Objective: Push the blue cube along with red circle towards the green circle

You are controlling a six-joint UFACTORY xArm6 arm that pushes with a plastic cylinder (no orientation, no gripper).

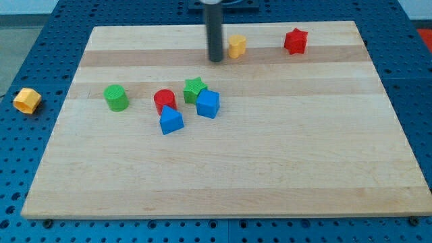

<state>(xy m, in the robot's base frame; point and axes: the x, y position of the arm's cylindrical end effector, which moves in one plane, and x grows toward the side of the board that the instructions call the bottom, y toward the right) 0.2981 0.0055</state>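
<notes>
The blue cube (208, 104) sits near the board's middle, touching the green star (194, 89) at its upper left. The red circle (164, 101) stands just left of them, with a blue triangle block (171, 121) touching its lower right. The green circle (116, 98) stands apart, further to the view's left. My tip (215, 59) is above the cluster, toward the view's top, well clear of the blue cube and next to a yellow block (237, 46).
A red star (295, 41) lies at the view's top right. Another yellow block (28, 100) lies off the wooden board (270, 175) on the blue pegboard at the view's left.
</notes>
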